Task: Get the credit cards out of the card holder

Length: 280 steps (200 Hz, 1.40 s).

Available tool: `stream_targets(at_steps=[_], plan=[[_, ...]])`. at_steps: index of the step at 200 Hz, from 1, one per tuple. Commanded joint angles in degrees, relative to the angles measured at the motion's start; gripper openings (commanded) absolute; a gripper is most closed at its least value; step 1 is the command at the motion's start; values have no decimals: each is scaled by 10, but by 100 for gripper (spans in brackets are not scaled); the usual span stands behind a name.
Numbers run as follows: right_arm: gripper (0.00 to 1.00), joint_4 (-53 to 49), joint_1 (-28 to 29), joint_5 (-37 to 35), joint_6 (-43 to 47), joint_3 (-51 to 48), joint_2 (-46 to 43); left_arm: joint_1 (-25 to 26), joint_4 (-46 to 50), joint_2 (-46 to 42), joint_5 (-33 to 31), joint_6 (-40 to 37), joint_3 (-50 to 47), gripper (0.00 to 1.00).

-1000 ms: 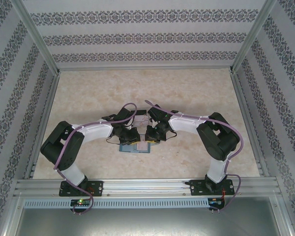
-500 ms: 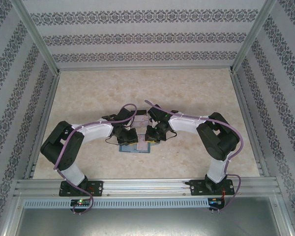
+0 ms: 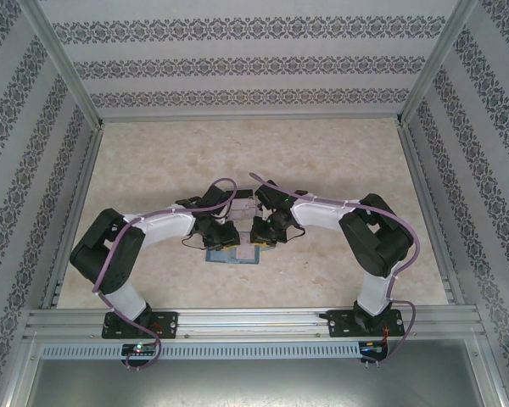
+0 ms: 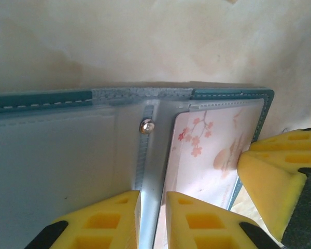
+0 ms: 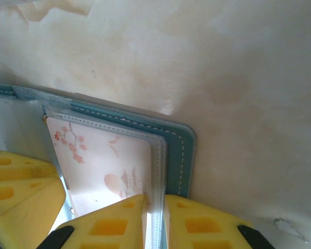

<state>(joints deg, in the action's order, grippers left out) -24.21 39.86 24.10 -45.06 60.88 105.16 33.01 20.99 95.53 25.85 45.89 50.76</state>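
Observation:
The teal-blue card holder [image 3: 233, 257] lies open on the table between both arms. In the left wrist view its teal edge [image 4: 41, 98] runs along the top, with grey-blue panels below. A pale credit card [image 4: 212, 145] with reddish blossom marks sits in a clear sleeve on the right half. My left gripper [image 4: 153, 218] stands over that card's left edge, its jaws a narrow gap apart with nothing clamped. My right gripper [image 5: 155, 218] is part open around the clear sleeve edges of the card holder [image 5: 181, 150], beside the same card [image 5: 103, 161]. From above, the grippers [image 3: 227, 242] [image 3: 259, 240] almost touch.
A metal snap stud [image 4: 146, 125] sits on the holder's spine. A small whitish thing [image 3: 242, 203] lies just behind the grippers. The beige marble table [image 3: 322, 161] is framed by aluminium rails and patterned walls.
Both arms stay over the card holder. The left wrist has shifted very slightly; nothing else visibly moved.

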Motion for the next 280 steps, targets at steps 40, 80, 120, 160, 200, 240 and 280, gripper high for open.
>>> stream_targets(at_steps=[40,80,120,160,200,240,280], plan=[[18,-21,-5,-2,7,-5,19,-7,-1,22,4,-6,1,23],[18,-23,-4,-2,10,-6,20,-7,44,33,-29,-21,11,23],[18,-23,-4,-2,9,-5,20,-7,73,25,-49,-31,19,17],[18,-28,-4,-6,9,-5,16,-7,84,8,-65,-31,23,15],[18,-45,-2,-24,5,-1,-25,-7,36,-26,-40,-14,10,14],[17,-37,4,-15,-11,4,-54,-7,4,-38,-6,1,10,15],[17,-1,12,10,-28,0,-33,-8,-43,-34,40,23,2,14]])
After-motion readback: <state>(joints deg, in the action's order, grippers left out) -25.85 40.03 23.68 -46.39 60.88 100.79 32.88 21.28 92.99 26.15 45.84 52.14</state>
